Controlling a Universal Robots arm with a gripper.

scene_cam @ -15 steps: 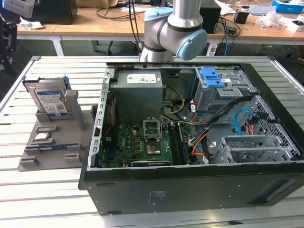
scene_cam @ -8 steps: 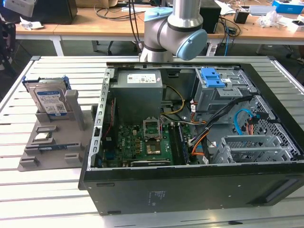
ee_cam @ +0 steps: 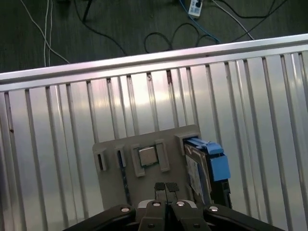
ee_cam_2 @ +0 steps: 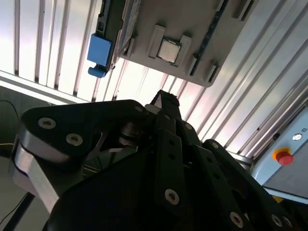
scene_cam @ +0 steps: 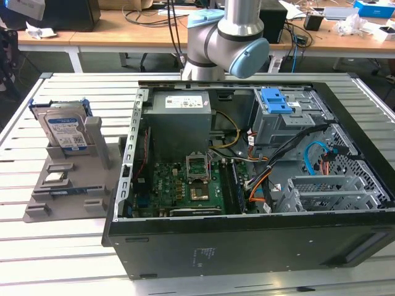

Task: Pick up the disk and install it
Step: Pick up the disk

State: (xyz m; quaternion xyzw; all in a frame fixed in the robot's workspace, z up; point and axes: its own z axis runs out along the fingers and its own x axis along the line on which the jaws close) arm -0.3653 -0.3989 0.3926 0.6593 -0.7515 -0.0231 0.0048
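The disk (scene_cam: 65,131) stands on edge in a grey holder (scene_cam: 68,185) on the slatted table, at the exterior view's left. It is silver with a white-and-blue label and a blue frame. In the first wrist view my gripper (ee_cam: 166,186) hovers high above the holder (ee_cam: 110,178), fingertips pressed together and holding nothing, with the disk (ee_cam: 198,169) just beside them and well below. In the second wrist view the black gripper (ee_cam_2: 163,98) points toward the holder (ee_cam_2: 202,29), and the disk's blue frame (ee_cam_2: 99,53) shows at its edge.
An open computer case (scene_cam: 247,240) lies at the exterior view's middle and right, with a blue latch on a grey cage (scene_cam: 279,102) at its far side. A small silver chip (ee_cam: 147,156) sits in the holder. A red button (ee_cam_2: 283,157) stands off the table.
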